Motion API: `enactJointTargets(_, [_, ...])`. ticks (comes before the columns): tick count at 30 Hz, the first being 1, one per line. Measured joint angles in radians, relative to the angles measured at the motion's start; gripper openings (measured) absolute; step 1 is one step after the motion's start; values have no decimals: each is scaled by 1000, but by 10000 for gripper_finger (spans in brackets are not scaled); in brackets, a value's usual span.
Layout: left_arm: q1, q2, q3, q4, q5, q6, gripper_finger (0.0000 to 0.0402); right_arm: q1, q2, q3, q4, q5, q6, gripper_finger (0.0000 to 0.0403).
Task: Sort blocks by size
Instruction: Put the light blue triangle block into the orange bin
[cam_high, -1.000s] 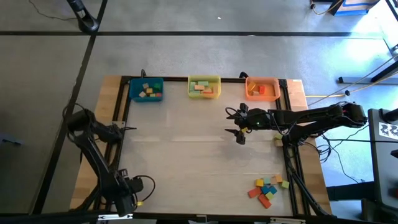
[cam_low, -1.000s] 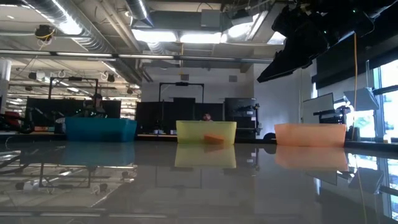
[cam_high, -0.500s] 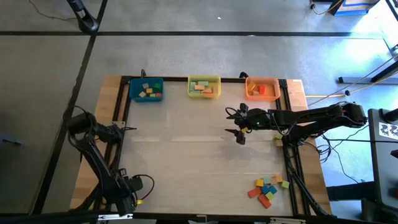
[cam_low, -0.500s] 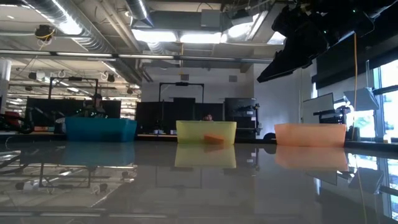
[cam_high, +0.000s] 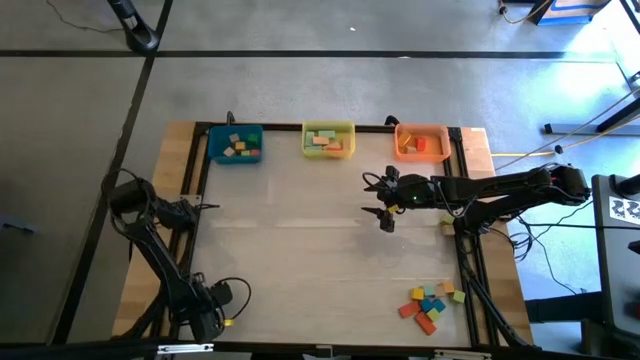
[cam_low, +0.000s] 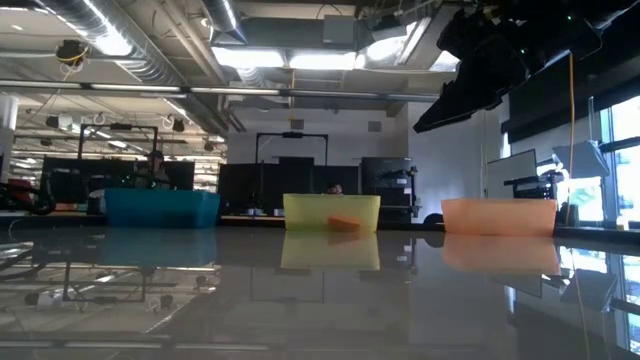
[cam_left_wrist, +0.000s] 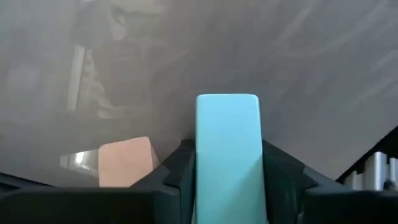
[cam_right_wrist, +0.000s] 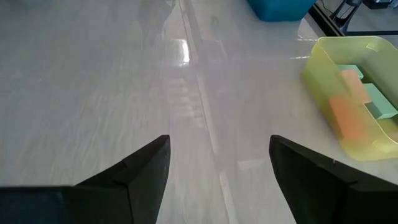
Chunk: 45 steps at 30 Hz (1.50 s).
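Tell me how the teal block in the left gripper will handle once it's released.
The teal block, clamped between the left gripper's fingers, looks rigid with flat faces, so it probably won't roll. It looks low and flat, so it's unlikely to tip. Its smooth faces might slide on the glossy table.

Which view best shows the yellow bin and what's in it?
The high view: the yellow bin is seen from straight above, with its blocks inside. The right wrist view shows one end of it with several blocks closer up. The low view shows its side wall and an orange block inside. The left wrist view misses it.
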Motion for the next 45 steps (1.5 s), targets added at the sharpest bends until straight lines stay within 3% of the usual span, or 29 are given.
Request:
enactJointTargets(10, [135, -98, 0, 4, -51, 129, 120, 0, 0, 0, 0, 0, 0, 273])
enactJointTargets(19, [326, -249, 0, 16, -281, 354, 120, 0, 0, 0, -2, 0, 0, 273])
enactJointTargets(28, [510, -343, 0, 112, -443, 757, 119, 0, 0, -1, -1, 0, 5, 273])
enactJointTargets(38, [663, -345, 0, 378, -493, 1226, 121, 0, 0, -1, 46, -5, 16, 273])
enactJointTargets(45, [740, -344, 0, 494, -495, 1402, 125, 1, 10, -1, 137, -99, 30, 273])
